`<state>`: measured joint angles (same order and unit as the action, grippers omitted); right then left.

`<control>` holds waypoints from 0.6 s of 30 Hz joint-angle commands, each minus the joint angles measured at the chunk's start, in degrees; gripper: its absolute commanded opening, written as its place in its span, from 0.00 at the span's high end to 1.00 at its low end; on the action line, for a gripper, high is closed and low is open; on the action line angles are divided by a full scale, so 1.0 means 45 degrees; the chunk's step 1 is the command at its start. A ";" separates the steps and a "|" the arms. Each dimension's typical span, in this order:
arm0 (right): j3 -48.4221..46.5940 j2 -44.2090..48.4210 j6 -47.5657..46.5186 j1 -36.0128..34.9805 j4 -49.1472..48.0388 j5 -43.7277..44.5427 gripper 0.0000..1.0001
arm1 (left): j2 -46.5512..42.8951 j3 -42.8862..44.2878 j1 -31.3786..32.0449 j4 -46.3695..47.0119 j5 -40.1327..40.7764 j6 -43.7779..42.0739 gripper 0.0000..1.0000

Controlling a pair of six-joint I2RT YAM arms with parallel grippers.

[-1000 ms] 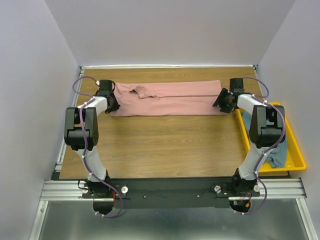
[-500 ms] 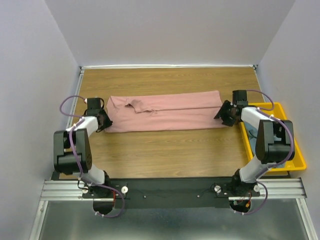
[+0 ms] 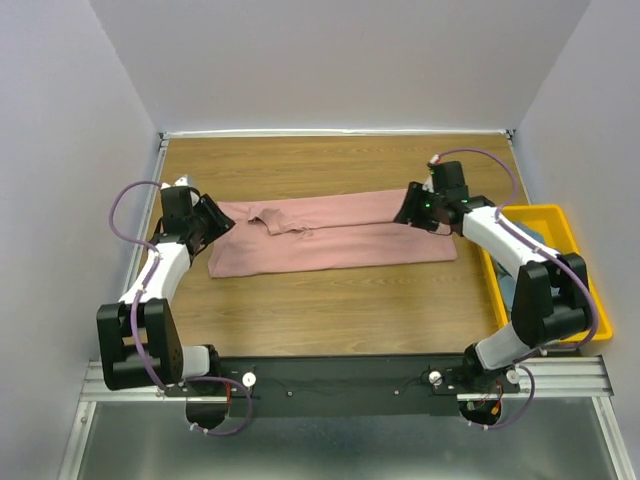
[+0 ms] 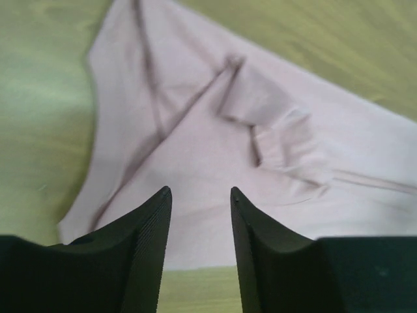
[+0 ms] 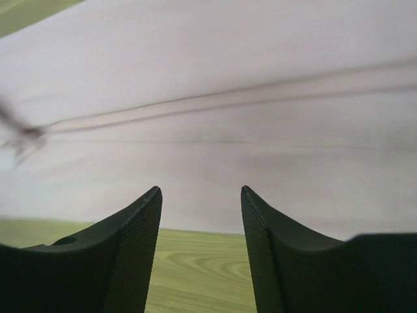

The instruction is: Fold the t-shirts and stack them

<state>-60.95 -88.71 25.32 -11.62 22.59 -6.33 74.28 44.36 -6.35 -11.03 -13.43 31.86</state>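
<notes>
Dusty-pink t-shirt [image 3: 330,238], folded to a long band across the desk [image 3: 330,310], 9 to 3 o'clock. My left claw [image 3: 207,222] and right claw [image 3: 408,210] hover at its ends, both open and empty. I judge crosswise folds and stacking remain.

Pink t-shirt [image 3: 330,235]: soft matt cloth, creased, stitched seams showing. Table [image 3: 330,300]: wood-grain top, smooth, low sheen. Bin [image 3: 545,211] at right: yellow plastic, glossy. Left gripper [image 4: 201,195] and right gripper [image 5: 201,192]: matt black plastic, finely ribbed inner faces. Near rail [image 3: 575,378]: bare grooved metal, dull shine.
</notes>
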 commanded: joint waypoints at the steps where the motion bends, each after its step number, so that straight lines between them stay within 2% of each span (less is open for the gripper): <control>1: -0.0535 -0.0809 0.0271 -0.1516 -0.2240 -0.1891 0.44 | 0.1183 0.0103 0.0414 0.2154 -0.1527 0.1705 0.53; 5: -0.2098 -0.2643 0.0231 -0.3545 -0.3104 -0.2479 0.48 | 0.2570 0.0532 0.0688 0.3366 -0.1313 0.2236 0.60; 7: -0.2606 -0.3253 0.0485 -0.4076 -0.3572 -0.2636 0.50 | 0.3100 0.0979 0.0766 0.3505 -0.1099 0.2257 0.61; 11: -0.3136 -0.4523 0.2277 -0.5266 -0.5285 -0.1353 0.52 | 0.4311 0.1509 0.0825 0.3583 -0.0727 0.2315 0.62; 18: -0.3663 -0.5970 0.4586 -0.6479 -0.6990 -0.0372 0.51 | 0.5348 0.1744 0.0844 0.3934 -0.0550 0.2276 0.60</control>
<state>-74.91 -112.71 38.39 -38.61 -1.30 -12.25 96.40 51.07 -2.87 4.16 -17.10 41.67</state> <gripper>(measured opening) 0.487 0.389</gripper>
